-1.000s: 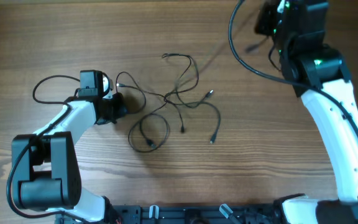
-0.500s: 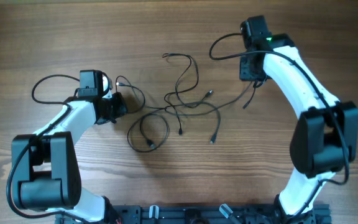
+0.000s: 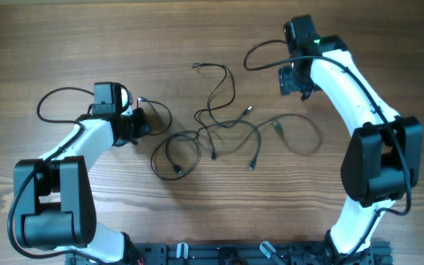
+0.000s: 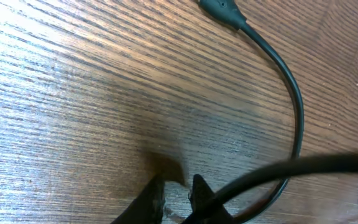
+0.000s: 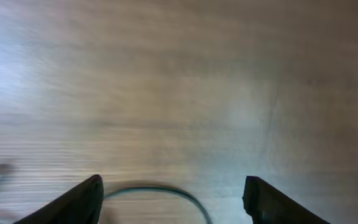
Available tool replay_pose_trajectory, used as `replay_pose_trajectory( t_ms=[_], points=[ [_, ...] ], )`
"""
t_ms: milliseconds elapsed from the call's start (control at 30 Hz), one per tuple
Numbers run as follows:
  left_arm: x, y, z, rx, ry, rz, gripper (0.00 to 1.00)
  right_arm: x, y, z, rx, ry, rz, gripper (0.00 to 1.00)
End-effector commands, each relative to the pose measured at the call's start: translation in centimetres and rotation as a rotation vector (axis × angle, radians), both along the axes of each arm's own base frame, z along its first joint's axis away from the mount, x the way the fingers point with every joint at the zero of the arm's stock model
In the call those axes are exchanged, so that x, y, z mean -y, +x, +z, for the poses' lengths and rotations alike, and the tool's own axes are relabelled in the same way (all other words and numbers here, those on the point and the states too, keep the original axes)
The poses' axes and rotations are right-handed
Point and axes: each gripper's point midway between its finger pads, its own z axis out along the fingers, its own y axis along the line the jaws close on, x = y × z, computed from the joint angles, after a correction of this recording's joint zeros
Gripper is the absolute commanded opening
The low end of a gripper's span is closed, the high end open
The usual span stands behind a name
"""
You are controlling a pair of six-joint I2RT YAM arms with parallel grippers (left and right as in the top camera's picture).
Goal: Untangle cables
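Several thin black cables (image 3: pixel 213 118) lie tangled mid-table, with a round coil (image 3: pixel 175 156) at lower left and a loose loop (image 3: pixel 302 134) lying flat at right. My left gripper (image 3: pixel 142 121) sits low at the tangle's left end. In the left wrist view its fingertips (image 4: pixel 157 198) stand a narrow gap apart with bare wood between them. A cable (image 4: pixel 297 106) curves past them, ending in a plug (image 4: pixel 222 9). My right gripper (image 3: pixel 294 85) hovers above the right loop. It is open wide, with a thin cable arc (image 5: pixel 160 188) on the wood beneath.
The thicker arm cable (image 3: pixel 57 99) loops left of the left arm, and another one (image 3: pixel 260 55) arcs beside the right wrist. Both arm bases and a black rail (image 3: pixel 234 254) line the front edge. The table is brown wood (image 3: pixel 87 37).
The right arm swung down from the top right with a cable, then opened. That cable now lies as a loop on the table. The left jaws parted slightly.
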Motion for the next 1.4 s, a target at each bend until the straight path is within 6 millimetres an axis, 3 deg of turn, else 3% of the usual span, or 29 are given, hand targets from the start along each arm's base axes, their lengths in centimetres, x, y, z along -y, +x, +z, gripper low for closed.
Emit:
replay_pose_trajectory(
  t_ms=[0,100,167,433,467,600,767,867,1100,1367],
  points=[
    [-3.4,-5.1,-5.0,-0.205,0.156,0.065,0.18,-5.1,1.0,4.5,0.074,0.276,0.142,0.76],
    [-3.4,-5.1,-5.0,-0.205,0.156,0.065,0.19,-11.6,-1.5,6.2,0.006,0.625,0.404,0.7],
    [-3.4,-5.1,-5.0,-0.203,0.156,0.066,0.2,-15.3,-4.7,8.2,-0.044,0.847,0.602,0.61],
    [-2.8,-4.4,-4.9,-0.173,0.123,0.059,0.16,-20.6,-12.1,7.2,-0.218,0.862,0.862,0.53],
    [-2.6,-4.3,-4.9,-0.169,0.109,0.056,0.11,-21.2,-12.7,7.0,-0.232,0.858,0.881,0.53],
    [-2.3,-4.2,-4.8,-0.177,0.073,0.122,0.04,-23.0,-15.3,5.1,-0.29,0.829,0.938,0.54],
    [-2.3,-4.1,-4.8,-0.175,0.065,0.148,0.04,-25.1,-17.4,1.8,-0.314,0.829,0.965,0.52],
    [-2.3,-4.0,-4.8,-0.171,0.065,0.149,0.05,-25.6,-17.4,-0.8,-0.282,0.647,0.979,0.5],
    [-2.3,-4.0,-4.8,-0.171,0.066,0.148,0.08,-25.5,-17.4,-3.9,-0.2,0.253,0.932,0.54],
    [-2.3,-3.9,-4.8,-0.169,0.065,0.148,0.11,-24.7,-16.5,-6.5,-0.129,0.164,0.892,0.54]
  ],
)
